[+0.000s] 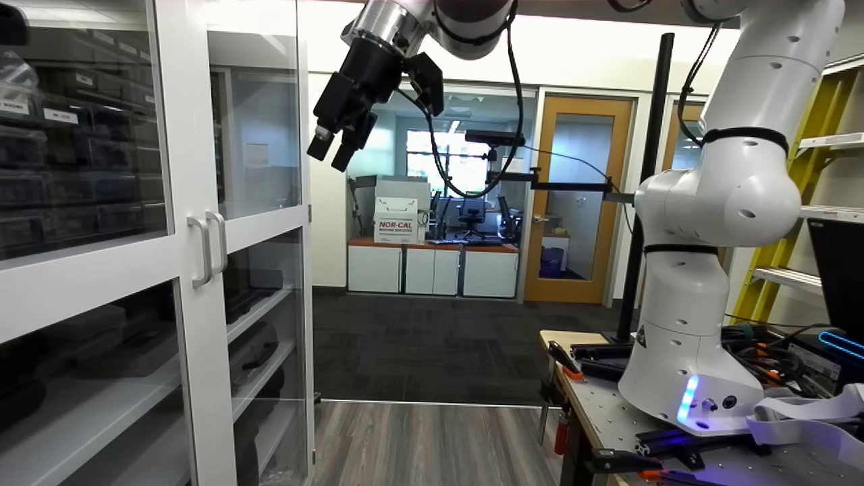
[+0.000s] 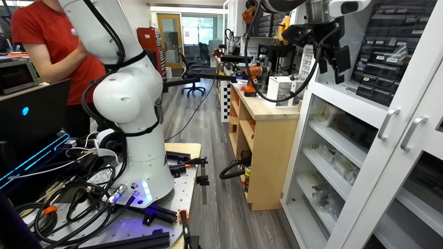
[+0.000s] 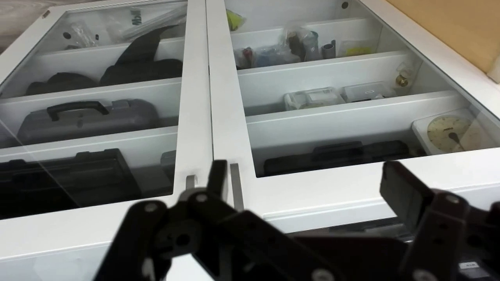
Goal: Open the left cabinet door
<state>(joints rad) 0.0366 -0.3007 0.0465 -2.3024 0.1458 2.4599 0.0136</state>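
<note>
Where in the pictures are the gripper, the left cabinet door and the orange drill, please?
Gripper (image 1: 331, 153): in an exterior view, midway between its fingertips.
Left cabinet door (image 1: 88, 281): in an exterior view, on its white mid-rail.
Orange drill (image 2: 255, 71): in an exterior view, on its orange body.

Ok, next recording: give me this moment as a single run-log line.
task: open left cabinet door | door: shut | gripper: open, holding nothing, higher than and apart from door handle | status: handle not grasped
</note>
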